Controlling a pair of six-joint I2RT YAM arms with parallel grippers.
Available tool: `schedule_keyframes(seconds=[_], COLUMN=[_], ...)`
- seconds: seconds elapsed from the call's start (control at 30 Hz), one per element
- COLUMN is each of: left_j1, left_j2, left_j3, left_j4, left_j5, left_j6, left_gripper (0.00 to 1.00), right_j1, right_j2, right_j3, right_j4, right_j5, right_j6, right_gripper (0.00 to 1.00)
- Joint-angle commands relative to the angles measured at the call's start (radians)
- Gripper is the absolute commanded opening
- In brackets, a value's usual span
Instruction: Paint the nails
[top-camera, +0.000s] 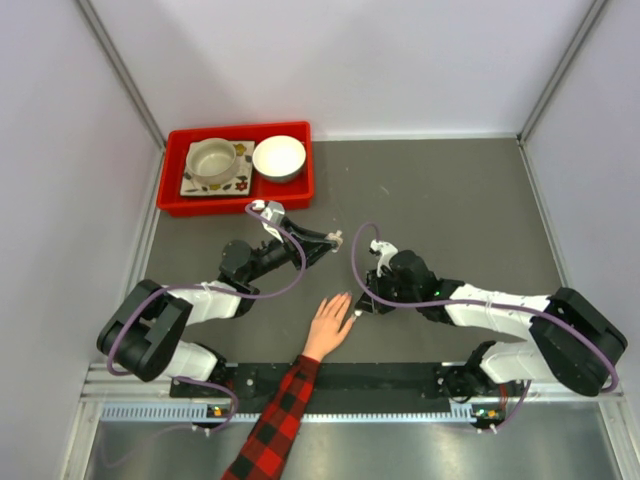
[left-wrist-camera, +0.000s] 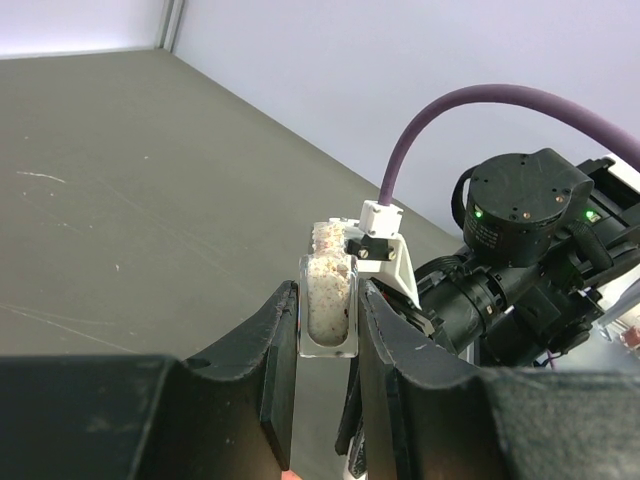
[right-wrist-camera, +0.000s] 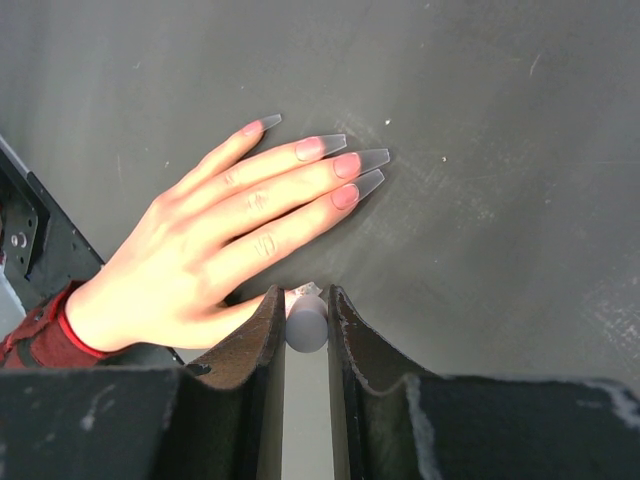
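A light-skinned hand (top-camera: 329, 324) with a red-and-black plaid sleeve lies flat on the grey table between my arms. In the right wrist view its nails (right-wrist-camera: 345, 165) are long, pink at the base with clear greyish tips. My right gripper (right-wrist-camera: 305, 300) is shut on a small round grey-white brush cap (right-wrist-camera: 307, 328), held right next to the thumb side of the hand (right-wrist-camera: 200, 250); the thumbnail is hidden. In the top view the right gripper (top-camera: 362, 303) sits just right of the fingers. My left gripper (left-wrist-camera: 328, 312) is shut on a small clear polish bottle (left-wrist-camera: 328, 285) with pale speckled contents, held up beyond the hand (top-camera: 332, 239).
A red tray (top-camera: 170, 195) stands at the back left with a white bowl (top-camera: 279, 157) and a beige bowl (top-camera: 213, 160) on a floral plate. Walls close in on both sides. My right arm's wrist (left-wrist-camera: 520, 250) shows close behind the bottle.
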Motion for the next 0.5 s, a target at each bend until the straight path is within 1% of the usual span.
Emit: schedule_keyframes(seconds=[0.0, 0.47], left_j1=[-0.004, -0.004], left_j2=[-0.031, -0.034], left_j3=[0.037, 0.031], left_j4=[0.112, 0.112], left_j5=[0.010, 0.011], left_j6=[0.018, 0.021], left_gripper=[0.00, 0.00], right_j1=[0.017, 0.017], right_j2=[-0.023, -0.046], right_j3=[0.044, 0.057], right_j4=[0.033, 0.004], right_j5=[0.011, 0.023], right_j6=[-0.017, -0.029], right_gripper=[0.00, 0.00])
